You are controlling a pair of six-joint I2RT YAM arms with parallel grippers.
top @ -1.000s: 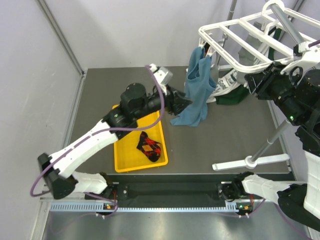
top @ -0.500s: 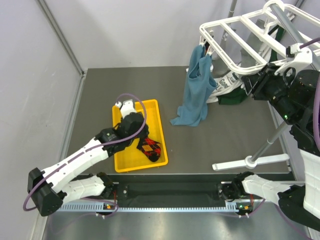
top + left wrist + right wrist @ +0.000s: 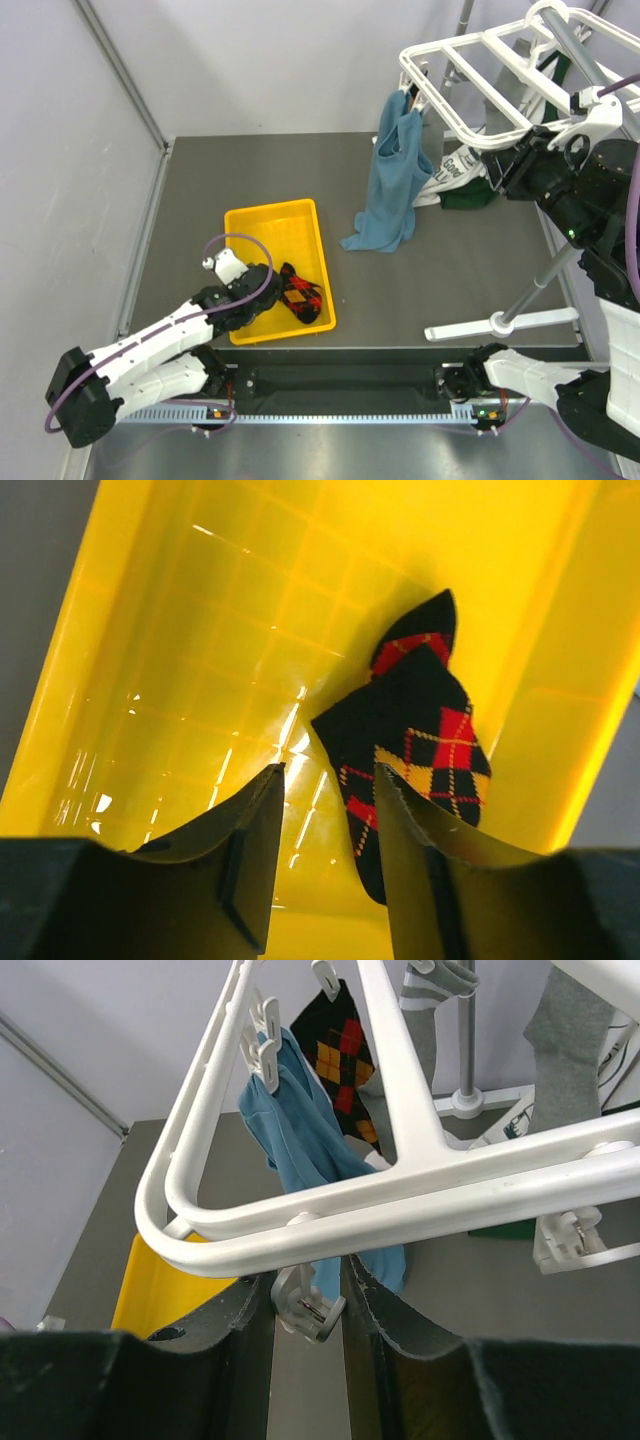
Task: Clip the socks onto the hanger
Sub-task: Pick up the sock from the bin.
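One argyle sock (image 3: pixel 300 294), black with red and yellow diamonds, lay crumpled in the near right corner of the yellow tray (image 3: pixel 262 232), and it was the only thing in the tray. In the left wrist view its toe pointed away along the tray's right wall. The left gripper (image 3: pixel 325 780) hovered low over the tray's near end with its jaws partly spread and nothing between them. The right fingertip (image 3: pixel 395 800) overlapped the sock's near edge in that view, though I could not tell if it touched.

The matching argyle sock (image 3: pixel 345 1060) hung from the hanger (image 3: pixel 400 1190), a white frame of parallel bars raised at the table's far right. A blue cloth (image 3: pixel 392 170) and a grey sock (image 3: pixel 565 1020) hung there as well. The right gripper (image 3: pixel 305 1285) sat under the frame's near bar, its jaws drawn in against both sides of a small white clip (image 3: pixel 310 1305). Under the frame, a dark green cloth (image 3: pixel 465 195) and a white printed one (image 3: pixel 450 165) hung from its bars.
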